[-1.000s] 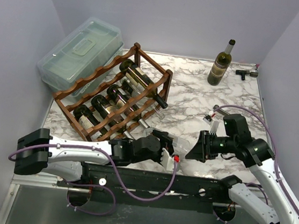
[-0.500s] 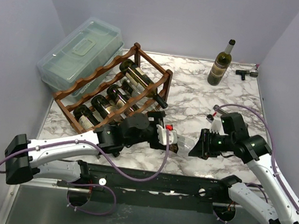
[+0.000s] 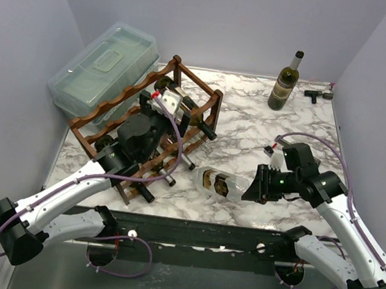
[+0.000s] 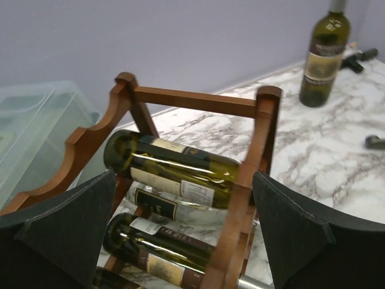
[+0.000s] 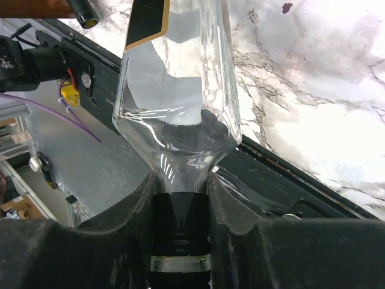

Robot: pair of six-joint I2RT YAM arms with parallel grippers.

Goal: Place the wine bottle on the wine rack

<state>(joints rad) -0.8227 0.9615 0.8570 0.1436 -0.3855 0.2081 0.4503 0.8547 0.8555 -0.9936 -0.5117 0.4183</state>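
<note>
The wine bottle (image 3: 218,183) is seen at about 6 o'clock on the marble bench (image 3: 251,123), close to its near edge and lying almost level. Its base is turned toward 9 o'clock and its neck toward 3 o'clock. It is made of clear, colourless glass with flat, faceted sides that narrow sharply at the shoulder. A black label edged in gold is carried on the body, and a dark band is wrapped around the neck. Whether the body touches the bench cannot be told.

The neck is clamped between the pads of the right tool (image 3: 252,186), which is closed tight on the dark band; in the right wrist view the glass shoulder is seen just beyond the pads.

The wine rack (image 3: 216,100) is placed at about 10 o'clock on the bench, close to the wine bottle's base. It is built of reddish-brown wood with wavy rails and square posts, and dark bottles (image 4: 157,248) are laid across its tiers.

The left tool (image 4: 183,180) is held above the top tier of the rack with its fingers spread wide and nothing between them.

A clear plastic box (image 3: 104,68) is seen behind the rack at 10 o'clock, and a green bottle (image 3: 284,82) is stood upright at 1 o'clock.
</note>
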